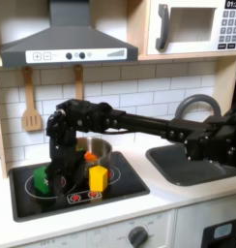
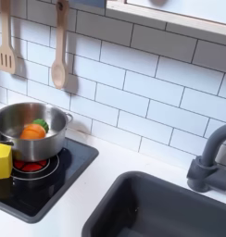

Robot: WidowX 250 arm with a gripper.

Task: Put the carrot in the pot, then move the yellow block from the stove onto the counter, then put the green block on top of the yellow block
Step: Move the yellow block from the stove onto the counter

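**Ana:** Well, the carrot is lying inside the pot, orange body with its green leafy end up against the back wall. I'd judge that step as done.

**Ben:** So the yellow block is up next. Where is it?

**Ana:** On the stove, standing upright at the front, just ahead of the pot and close to the small red-white marks. In the second exterior view it's at the picture's left edge, beside a red burner ring.

**Ben:** And the gripper?

**Ana:** Low over the stove on the first exterior view's left, black against black. I can't tell whether its fingers are apart or together, or whether they hold anything.

**Ben:** The green block?

**Ana:** Right beside the gripper, partly hidden by it, towards the first exterior view's left of the stove. Touching or not, I can't say.

**Ben:** How will the yellow one handle?

**Ana:** My guess is light and rigid, with smooth flat faces, so a little slippery. Best taken across two opposite side faces, squarely, around mid-height or a bit above. It's slightly taller than wide, so a skewed pinch could tip it.

**Ben:** Destination?

**Ana:** The counter, pale cream, between the stove and the dark sink. Set it down level, since the green block has to balance on top.
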